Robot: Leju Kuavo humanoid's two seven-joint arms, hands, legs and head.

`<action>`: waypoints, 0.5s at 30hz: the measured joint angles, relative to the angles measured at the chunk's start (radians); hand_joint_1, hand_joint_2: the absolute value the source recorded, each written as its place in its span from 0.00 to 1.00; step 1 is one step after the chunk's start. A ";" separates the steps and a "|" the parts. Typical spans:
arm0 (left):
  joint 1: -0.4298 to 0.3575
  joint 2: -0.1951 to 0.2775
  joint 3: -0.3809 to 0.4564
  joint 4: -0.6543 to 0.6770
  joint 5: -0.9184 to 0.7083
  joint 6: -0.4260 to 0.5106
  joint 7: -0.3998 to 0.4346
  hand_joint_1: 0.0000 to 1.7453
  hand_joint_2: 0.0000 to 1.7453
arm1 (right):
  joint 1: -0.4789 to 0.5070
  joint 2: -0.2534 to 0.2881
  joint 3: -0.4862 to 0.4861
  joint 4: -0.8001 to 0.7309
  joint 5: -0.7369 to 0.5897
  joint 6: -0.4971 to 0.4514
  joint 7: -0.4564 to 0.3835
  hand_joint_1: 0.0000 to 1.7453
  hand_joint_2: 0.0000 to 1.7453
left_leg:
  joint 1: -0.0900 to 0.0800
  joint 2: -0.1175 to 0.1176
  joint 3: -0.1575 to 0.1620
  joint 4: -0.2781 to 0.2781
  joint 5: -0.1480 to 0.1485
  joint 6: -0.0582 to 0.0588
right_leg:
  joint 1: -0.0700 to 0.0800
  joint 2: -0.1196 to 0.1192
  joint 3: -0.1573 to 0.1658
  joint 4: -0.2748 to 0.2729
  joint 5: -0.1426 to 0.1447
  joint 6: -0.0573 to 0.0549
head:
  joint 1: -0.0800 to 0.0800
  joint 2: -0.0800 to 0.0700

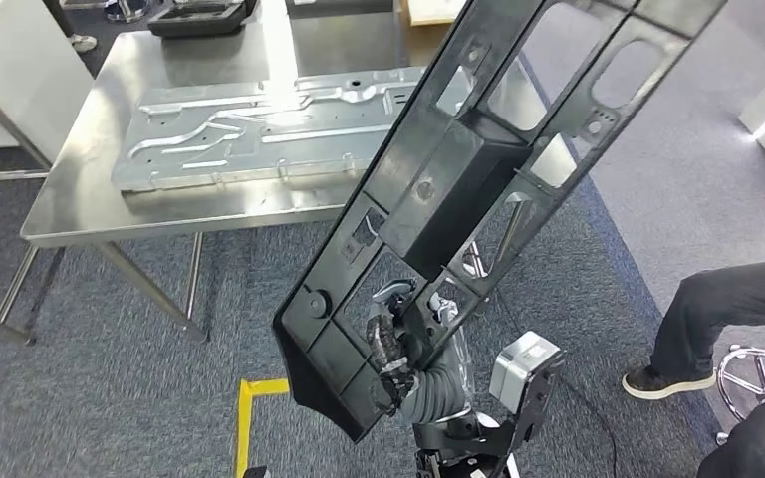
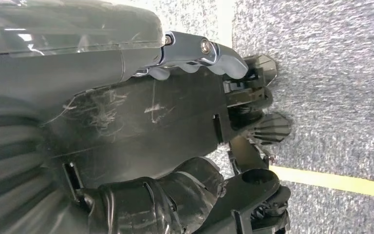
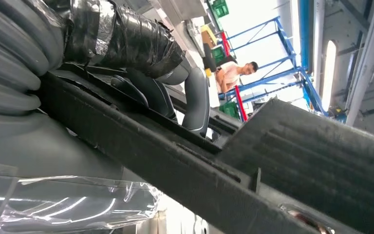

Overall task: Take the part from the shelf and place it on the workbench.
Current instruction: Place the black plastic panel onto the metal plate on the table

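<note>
The part point(image 1: 458, 189) is a long black plastic frame with cut-outs, held slanting up across the head view, its low end near the floor. My right hand point(image 1: 398, 349) grips it near that low end and shows through an opening. In the right wrist view the right hand point(image 3: 126, 44) has its fingers point(image 3: 195, 102) hooked over the part's ribbed edge point(image 3: 297, 156). My left hand point(image 2: 151, 200) is down, away from the part point(image 2: 141, 126). The steel workbench point(image 1: 80, 199) stands ahead to the left, apart from the part.
A large stamped metal panel point(image 1: 259, 129) covers much of the workbench, with a black tray point(image 1: 199, 15) at its far end. A seated person's leg point(image 1: 727, 309) and a stool point(image 1: 757, 373) are at the right. Yellow floor tape point(image 1: 249, 418) lies below the part.
</note>
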 joint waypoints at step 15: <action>0.001 -0.003 -0.004 0.000 0.003 0.007 -0.014 0.00 1.00 | 0.014 0.000 -0.011 -0.012 0.058 0.000 0.002 1.00 1.00 | -0.006 0.001 0.008 -0.004 -0.007 0.023 | 0.005 -0.006 0.002 0.013 -0.007 0.018 | 0.113 0.000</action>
